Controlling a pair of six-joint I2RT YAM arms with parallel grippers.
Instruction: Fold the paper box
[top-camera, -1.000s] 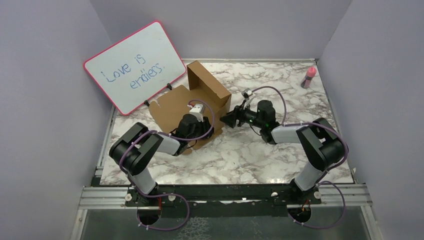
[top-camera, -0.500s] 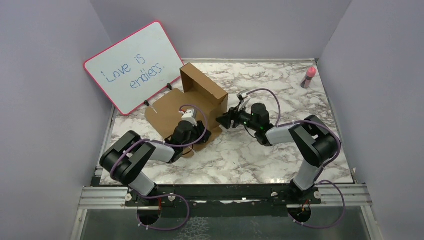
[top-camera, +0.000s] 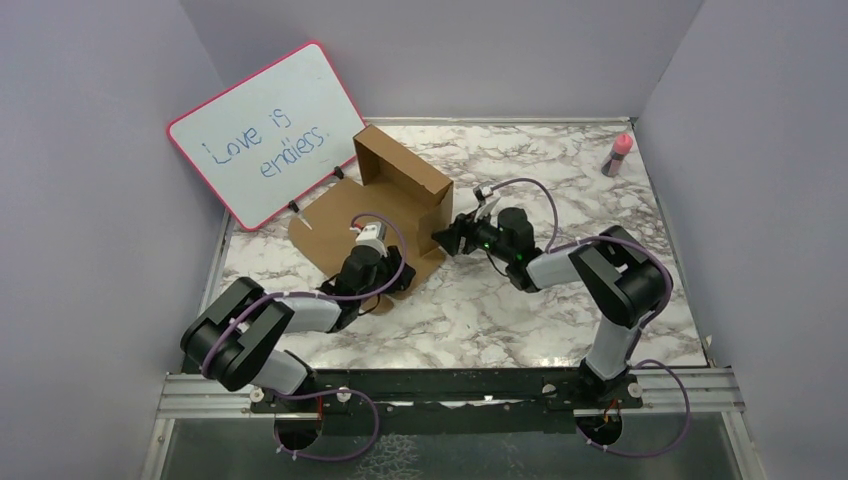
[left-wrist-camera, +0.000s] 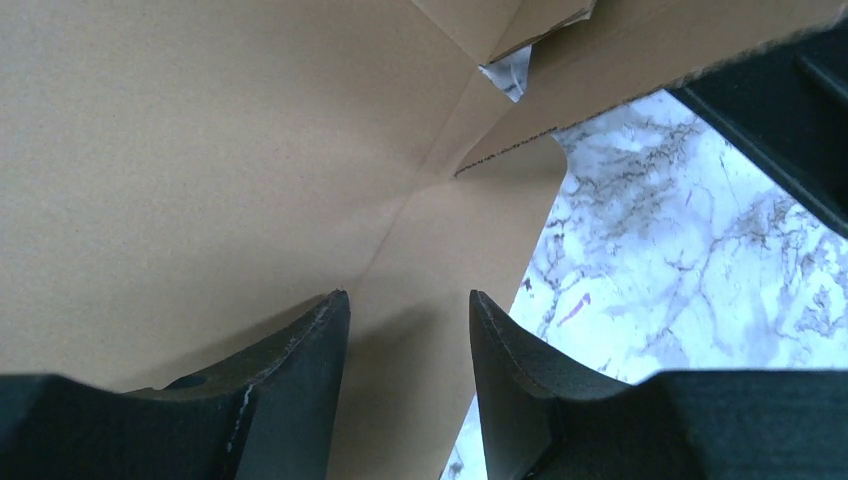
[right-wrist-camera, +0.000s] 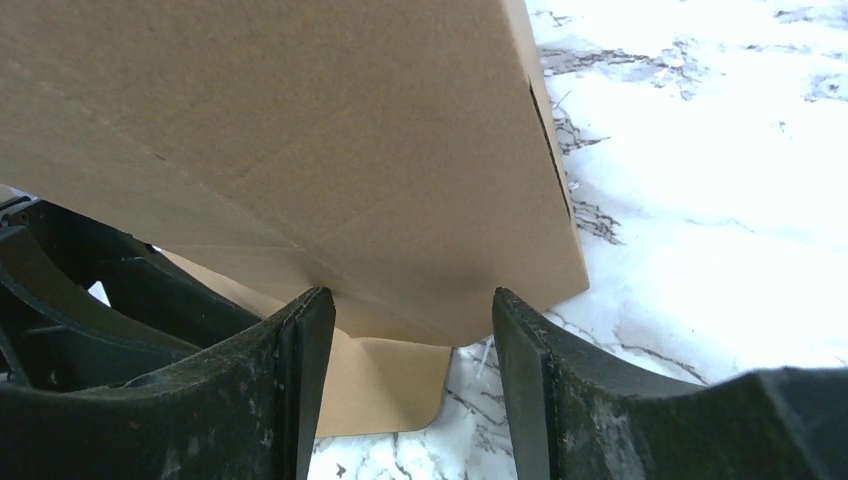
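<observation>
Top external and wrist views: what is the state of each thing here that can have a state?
paper box: partly folded; several walls stand upright, the rest of the sheet lies flat.
left gripper: open, over the flat cardboard, holding nothing.
right gripper: open, at the outer face of an upright wall, holding nothing.
whiteboard: propped at a tilt, written on.
pink bottle: standing.

pink-framed whiteboard far left, pink bottle far right, marble table
</observation>
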